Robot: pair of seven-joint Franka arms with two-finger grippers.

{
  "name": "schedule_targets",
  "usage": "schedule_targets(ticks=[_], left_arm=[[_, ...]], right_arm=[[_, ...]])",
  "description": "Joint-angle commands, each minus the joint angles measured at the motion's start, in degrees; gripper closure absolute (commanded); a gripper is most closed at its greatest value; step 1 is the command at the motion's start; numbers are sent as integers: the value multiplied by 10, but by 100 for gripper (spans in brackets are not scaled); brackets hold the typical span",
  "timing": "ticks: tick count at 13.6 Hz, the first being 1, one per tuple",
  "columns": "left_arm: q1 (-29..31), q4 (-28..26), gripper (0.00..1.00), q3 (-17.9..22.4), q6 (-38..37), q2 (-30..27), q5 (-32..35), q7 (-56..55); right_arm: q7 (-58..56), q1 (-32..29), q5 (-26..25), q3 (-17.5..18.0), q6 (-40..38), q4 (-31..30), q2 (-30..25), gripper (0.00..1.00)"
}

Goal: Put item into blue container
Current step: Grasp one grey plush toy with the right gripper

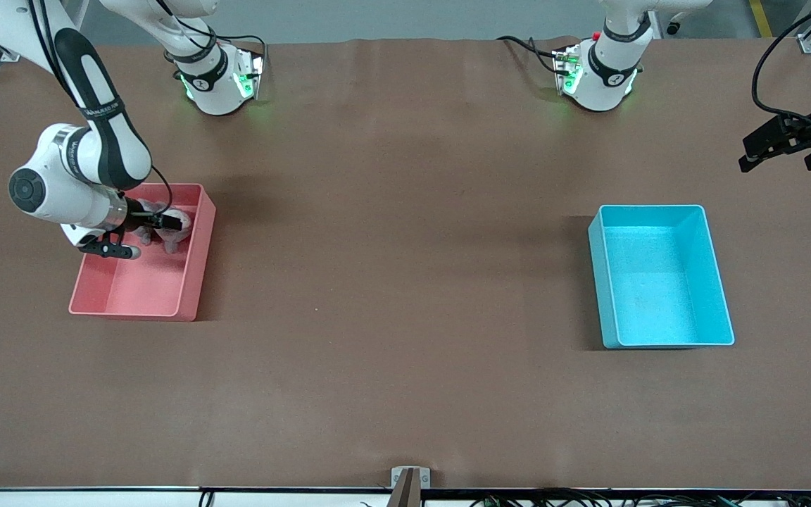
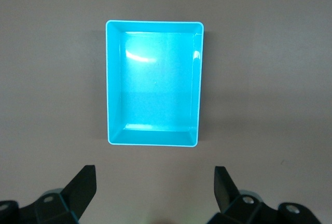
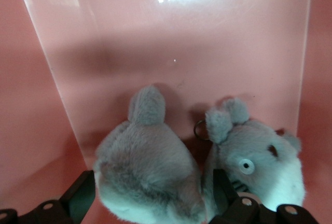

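On the brown surface (image 1: pixel 405 282) there are two bins of the same size, well apart from each other. The pink bin (image 1: pixel 191 282) lies toward the right arm's end, and the blue container (image 1: pixel 662 278) lies toward the left arm's end; the blue container has nothing inside, as the left wrist view (image 2: pixel 153 81) also shows. The right end effector (image 1: pixel 159 224) is down inside the pink bin, in the part farther from the front camera. In the right wrist view, the right end effector (image 3: pixel 155 198) has its fingers (image 3: pixel 80 195) spread, one on each side of a grey plush toy (image 3: pixel 148 167) that lies on the floor of the bin. A second grey plush toy (image 3: pixel 259 167), with a pale face and a round eye, lies just beside the first one and touches it, with a small metal ring (image 3: pixel 199 129) between them. The left end effector (image 1: pixel 786 144) hangs in the air over the bare surface near the edge at the left arm's end, and its fingers (image 2: pixel 83 187) are spread wide and hold nothing.
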Motion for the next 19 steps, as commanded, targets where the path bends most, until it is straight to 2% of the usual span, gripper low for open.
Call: schedule_targets(ticks=[1,12,19], left_arm=[[3,5,0,0,-7,-1,-12,8],[3,5,0,0,-7,-1,-12,8],[3,6,0,0,-7,-1,-12,8]], right_arm=[[-6,6,14,2,10,-11,3,0],[-5,6,17,2,42,-9,34,0],[-5,6,20,2,37,-9,42,8]])
